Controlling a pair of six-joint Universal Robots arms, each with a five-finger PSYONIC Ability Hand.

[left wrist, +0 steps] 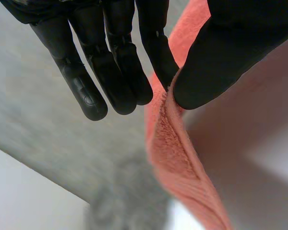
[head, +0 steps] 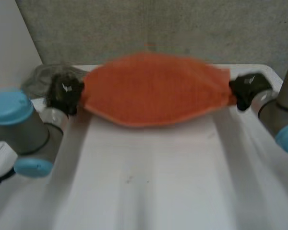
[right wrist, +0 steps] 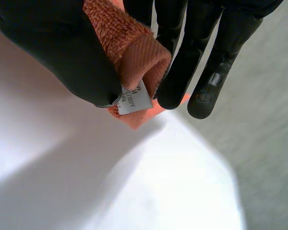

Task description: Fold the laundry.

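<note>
An orange towel [head: 156, 88] hangs stretched in the air between my two hands, above the far part of the white table [head: 153, 177]. My left hand [head: 65, 91] pinches the towel's left end; in its wrist view the thumb [left wrist: 221, 52] and a finger press the orange towel [left wrist: 175, 158] between them. My right hand [head: 247, 88] holds the right end. In the right wrist view its thumb [right wrist: 53, 48] and fingers squeeze a bunched corner of the towel [right wrist: 134, 52] with a small white label [right wrist: 133, 101].
A grey wall [head: 158, 28] stands right behind the table's far edge. Something grey lies at the table's far left corner, behind my left hand. Both arms flank the table's sides.
</note>
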